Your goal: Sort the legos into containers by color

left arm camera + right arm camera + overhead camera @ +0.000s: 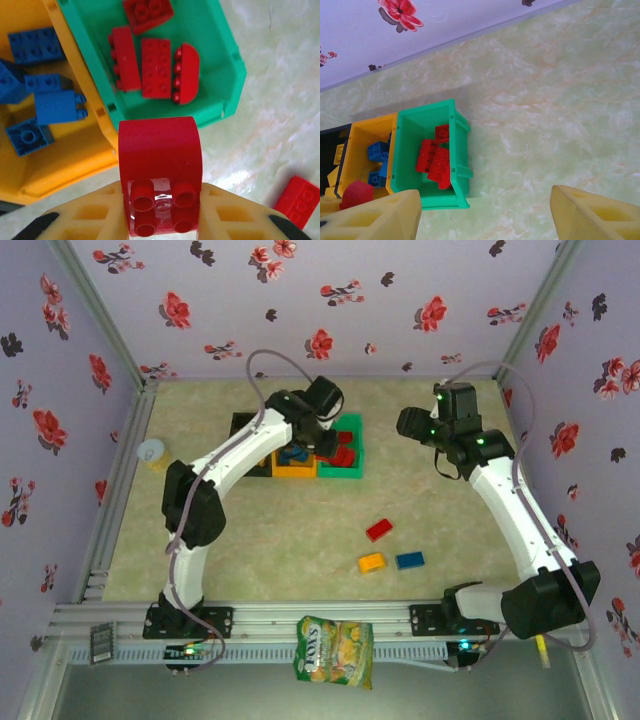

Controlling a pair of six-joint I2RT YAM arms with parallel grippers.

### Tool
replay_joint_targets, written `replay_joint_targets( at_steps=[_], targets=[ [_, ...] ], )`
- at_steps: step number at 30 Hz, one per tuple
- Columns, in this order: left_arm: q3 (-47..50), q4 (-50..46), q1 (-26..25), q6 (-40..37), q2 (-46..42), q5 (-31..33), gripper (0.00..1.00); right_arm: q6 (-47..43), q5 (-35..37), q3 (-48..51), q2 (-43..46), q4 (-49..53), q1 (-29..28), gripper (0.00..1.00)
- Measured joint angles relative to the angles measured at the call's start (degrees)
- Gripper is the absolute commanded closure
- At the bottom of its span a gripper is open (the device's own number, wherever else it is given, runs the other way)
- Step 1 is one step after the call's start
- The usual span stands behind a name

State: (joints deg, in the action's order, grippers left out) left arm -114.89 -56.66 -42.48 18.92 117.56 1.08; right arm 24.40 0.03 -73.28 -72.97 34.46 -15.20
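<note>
The left hand (161,212) is closed on a red lego (160,150) with one rounded end, at the near corner of the green bin (222,50), which has red bricks (156,67) inside; the orange bin (70,170) to its left has blue bricks (55,107). The right hand (485,215) is partly open and empty, its fingers (375,217) cut off by the frame. The left arm (235,455) hides much of the black bin (241,424).

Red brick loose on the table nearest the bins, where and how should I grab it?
Probably from straight above: the red brick lies flat, studs up, nothing touching it. Pinch its two long sides at mid-length, wrist turned to match its diagonal lie.
</note>
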Motion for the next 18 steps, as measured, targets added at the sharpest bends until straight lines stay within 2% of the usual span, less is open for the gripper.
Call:
replay_joint_targets(
  at_steps=[8,9,11,13,18],
  targets=[
    [-12.6,0.9,1.9,0.6,9.8,-0.1,0.63,0.0,0.0,0.0,0.0,0.0,0.0,0.30],
    [-13.7,0.9,2.1,0.6,10.7,-0.2,0.59,0.0,0.0,0.0,0.0,0.1,0.0,0.31],
    [-16.2,0.9,2.6,0.8,12.5,-0.5,0.43,0.0,-0.1,0.0,0.0,0.2,0.0,0.31],
    [-18.1,0.9,3.0,0.9,13.7,-0.9,0.37,0.0,-0.2,0.0,0.0,0.2,0.0,0.30],
    [-19.5,0.9,3.7,0.6,13.9,-1.8,0.36,0.0,-0.3,0.4,0.0,0.2,0.0,0.31]
  ],
)
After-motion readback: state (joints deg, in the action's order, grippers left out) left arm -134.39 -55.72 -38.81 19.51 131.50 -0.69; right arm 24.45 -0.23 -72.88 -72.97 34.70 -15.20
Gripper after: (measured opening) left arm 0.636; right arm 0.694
